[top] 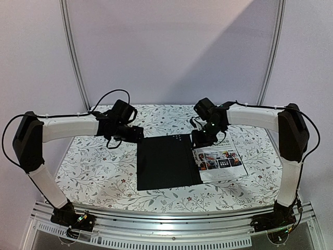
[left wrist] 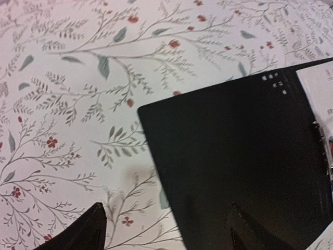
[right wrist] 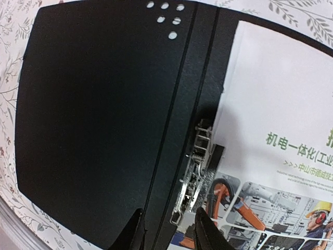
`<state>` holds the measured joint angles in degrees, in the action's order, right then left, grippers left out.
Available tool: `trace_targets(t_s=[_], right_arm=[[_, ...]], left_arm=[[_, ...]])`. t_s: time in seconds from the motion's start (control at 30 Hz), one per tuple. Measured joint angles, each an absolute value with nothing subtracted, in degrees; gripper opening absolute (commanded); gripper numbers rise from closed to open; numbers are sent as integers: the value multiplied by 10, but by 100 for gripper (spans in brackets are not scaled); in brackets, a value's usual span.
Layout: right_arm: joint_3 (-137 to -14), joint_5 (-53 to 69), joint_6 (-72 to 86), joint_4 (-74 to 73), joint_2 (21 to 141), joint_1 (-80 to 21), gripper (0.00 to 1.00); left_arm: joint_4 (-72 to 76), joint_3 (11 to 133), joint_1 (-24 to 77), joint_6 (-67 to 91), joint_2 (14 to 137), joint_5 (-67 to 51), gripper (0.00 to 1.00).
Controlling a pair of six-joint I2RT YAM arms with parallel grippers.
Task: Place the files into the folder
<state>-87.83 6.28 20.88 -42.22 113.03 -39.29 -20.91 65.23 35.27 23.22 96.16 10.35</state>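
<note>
The folder (top: 166, 161) lies open and flat on the table, black inside up. The files (top: 218, 159), with the colourful brochure sheet on top, lie on its right half beside a metal clip (right wrist: 195, 172) at the spine. My left gripper (top: 136, 134) is open and empty over the folder's far left corner; in the left wrist view (left wrist: 166, 208) one finger is over the cloth and one over the black flap (left wrist: 234, 156). My right gripper (top: 204, 139) is open above the spine; in the right wrist view (right wrist: 169, 211) its fingers straddle the spine and the clip's end. The sheets (right wrist: 276, 114) lie to the right.
A floral tablecloth (top: 99, 166) covers the table. A metal rail (top: 171, 229) runs along the near edge by the arm bases. Two curved poles (top: 75, 57) stand against the white backdrop behind the table.
</note>
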Motion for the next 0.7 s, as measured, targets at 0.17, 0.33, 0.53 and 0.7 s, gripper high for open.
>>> trace_targets(t_s=[0.17, 0.33, 0.53, 0.7], right_arm=[[-963, 2, 207, -476, 1201, -427, 29], [-1011, -48, 209, -516, 1246, -443, 29], [-1025, -83, 214, -547, 1263, -449, 30], [-1028, -94, 216, -557, 1280, -449, 27]], left_arm=[[-202, 587, 284, 245, 956, 44, 76], [-201, 575, 274, 249, 959, 3, 74], [-193, 575, 272, 251, 970, -35, 72], [-191, 575, 271, 251, 975, -50, 70]])
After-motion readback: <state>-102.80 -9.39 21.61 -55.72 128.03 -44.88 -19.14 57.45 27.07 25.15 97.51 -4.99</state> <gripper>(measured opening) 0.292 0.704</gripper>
